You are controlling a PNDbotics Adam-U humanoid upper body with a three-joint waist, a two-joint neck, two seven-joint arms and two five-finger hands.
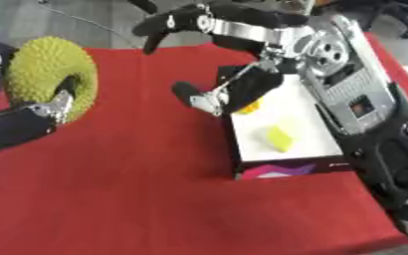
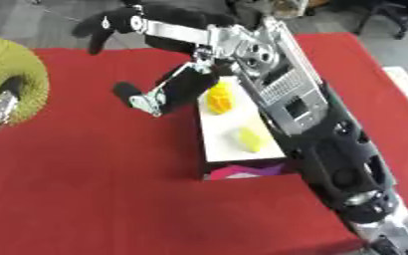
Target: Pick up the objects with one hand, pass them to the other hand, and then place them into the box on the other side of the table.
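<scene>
Spiky ball point(image 1: 42, 74) in left robot hand point(image 1: 33, 117), seemingly gripped

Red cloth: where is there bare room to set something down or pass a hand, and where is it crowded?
The red cloth lies bare across the near half and in the middle, between the spiky yellow-green ball in the left hand and the white box. It is crowded at the box: the right hand hangs over its far end, and two yellow pieces lie inside.
</scene>
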